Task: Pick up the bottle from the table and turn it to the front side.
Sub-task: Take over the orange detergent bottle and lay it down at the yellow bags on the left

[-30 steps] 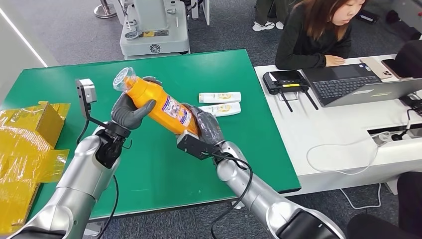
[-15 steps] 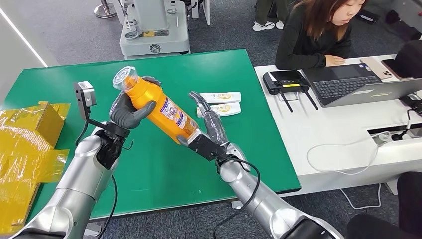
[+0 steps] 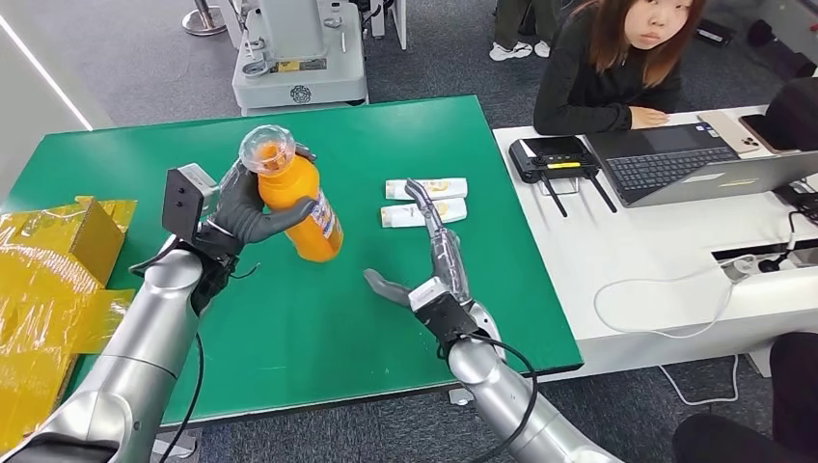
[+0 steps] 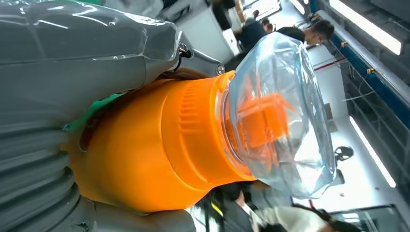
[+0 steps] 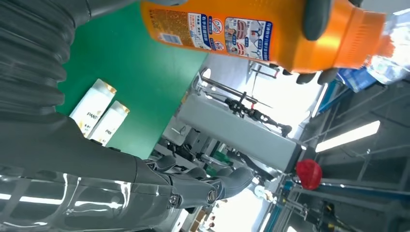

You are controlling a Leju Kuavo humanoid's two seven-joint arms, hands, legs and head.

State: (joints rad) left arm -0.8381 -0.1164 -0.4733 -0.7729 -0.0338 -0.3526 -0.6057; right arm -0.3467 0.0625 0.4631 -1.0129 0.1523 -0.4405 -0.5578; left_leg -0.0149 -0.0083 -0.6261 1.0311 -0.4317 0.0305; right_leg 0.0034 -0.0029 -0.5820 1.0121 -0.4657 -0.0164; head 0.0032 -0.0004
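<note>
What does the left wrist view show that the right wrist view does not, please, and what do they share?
Left wrist view alone: the bottle's clear cap close up, with an orange nozzle inside it and the ribbed orange collar beneath.

Right wrist view alone: the printed label along the bottle's side, the two white tubes lying side by side on the green table, and the open right robot hand.

Both: the orange bottle, held up off the table, with the left robot hand wrapped around its body.
</note>
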